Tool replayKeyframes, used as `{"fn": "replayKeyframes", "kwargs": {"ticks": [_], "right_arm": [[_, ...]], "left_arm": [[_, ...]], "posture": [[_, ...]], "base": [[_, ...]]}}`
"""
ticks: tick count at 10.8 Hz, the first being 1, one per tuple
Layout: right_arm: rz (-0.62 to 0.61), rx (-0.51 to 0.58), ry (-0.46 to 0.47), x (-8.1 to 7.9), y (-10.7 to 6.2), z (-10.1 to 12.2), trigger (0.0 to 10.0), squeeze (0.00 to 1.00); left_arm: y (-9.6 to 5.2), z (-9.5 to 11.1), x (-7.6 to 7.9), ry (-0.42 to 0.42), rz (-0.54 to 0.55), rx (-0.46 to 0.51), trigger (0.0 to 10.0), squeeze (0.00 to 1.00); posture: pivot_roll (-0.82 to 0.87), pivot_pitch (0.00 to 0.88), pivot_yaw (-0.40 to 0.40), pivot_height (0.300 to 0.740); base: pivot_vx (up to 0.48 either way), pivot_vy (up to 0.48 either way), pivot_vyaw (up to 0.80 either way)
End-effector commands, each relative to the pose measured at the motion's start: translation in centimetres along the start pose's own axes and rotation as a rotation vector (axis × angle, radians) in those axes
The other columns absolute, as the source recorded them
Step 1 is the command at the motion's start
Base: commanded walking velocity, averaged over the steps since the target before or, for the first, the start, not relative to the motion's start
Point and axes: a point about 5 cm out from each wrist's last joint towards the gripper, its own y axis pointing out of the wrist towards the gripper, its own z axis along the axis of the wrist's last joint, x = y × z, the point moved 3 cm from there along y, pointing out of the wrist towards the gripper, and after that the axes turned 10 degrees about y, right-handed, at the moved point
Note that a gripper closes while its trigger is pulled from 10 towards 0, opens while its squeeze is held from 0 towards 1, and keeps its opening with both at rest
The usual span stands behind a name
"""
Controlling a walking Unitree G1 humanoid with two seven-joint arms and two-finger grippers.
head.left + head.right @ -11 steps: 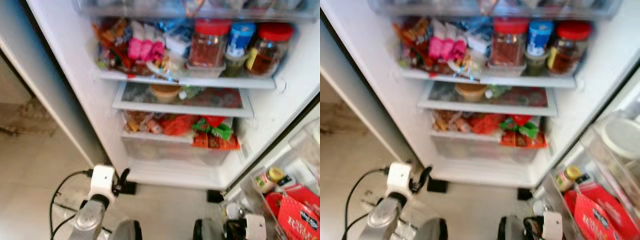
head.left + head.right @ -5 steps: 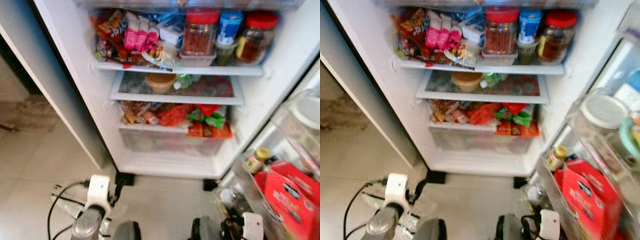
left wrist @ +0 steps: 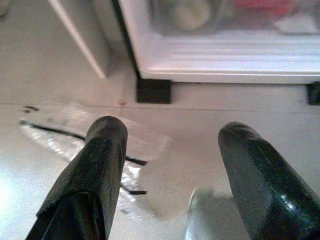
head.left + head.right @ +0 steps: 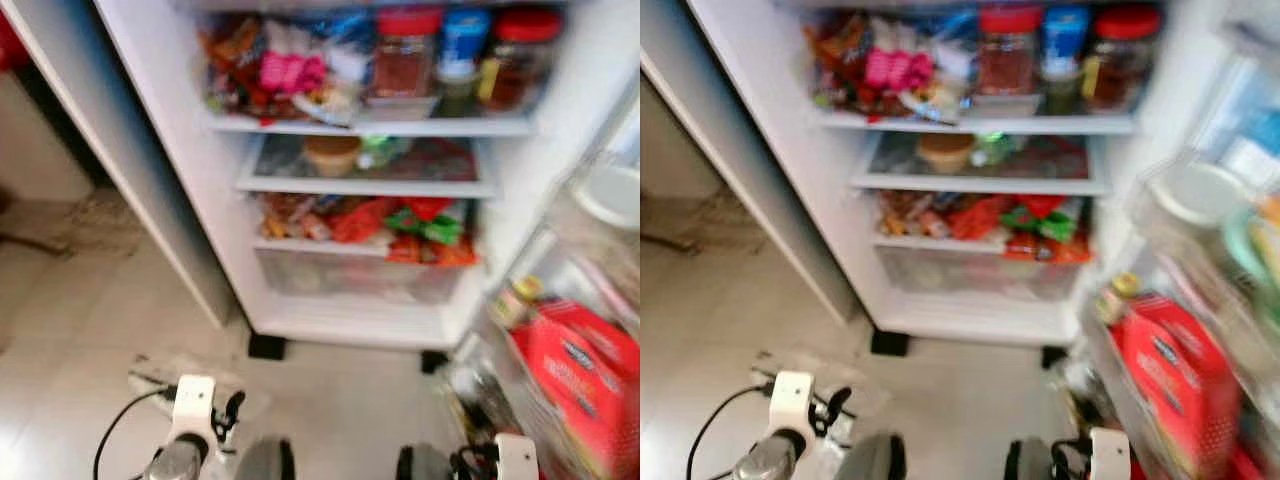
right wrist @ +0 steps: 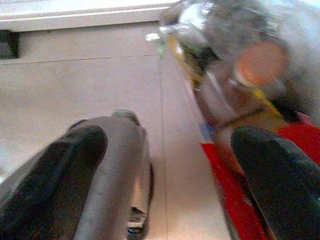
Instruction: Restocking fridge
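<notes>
Hanging low before blurred fridge: left pincer wide, empty; right pincer wide, empty.

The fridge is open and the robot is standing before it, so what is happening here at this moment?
The robot stands facing the open fridge, whose shelves are packed with jars and packets; a red box sits in the door rack on its right. Nothing is being handled yet. The left end effector hangs low over the floor tiles with fingers apart and empty. The right end effector is also open and empty, low beside the door rack.
</notes>
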Motion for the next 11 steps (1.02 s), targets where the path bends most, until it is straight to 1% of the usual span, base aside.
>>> {"fn": "replayKeyframes", "kwargs": {"ticks": [1,11], "right_arm": [[-0.045,-0.211,0.016,0.99,-2.05,-5.97,10.0,0.00],[-0.045,-0.211,0.016,0.99,-2.05,-5.97,10.0,0.00]], "left_arm": [[-0.25,-0.59,-0.34,0.021,0.000,-0.017,10.0,0.00],[-0.25,-0.59,-0.34,0.021,0.000,-0.017,10.0,0.00]], "posture": [[-0.01,0.176,0.051,0.635],[-0.01,0.176,0.051,0.635]], "base": [[-0.251,0.000,0.00],[-0.251,0.000,0.00]]}}
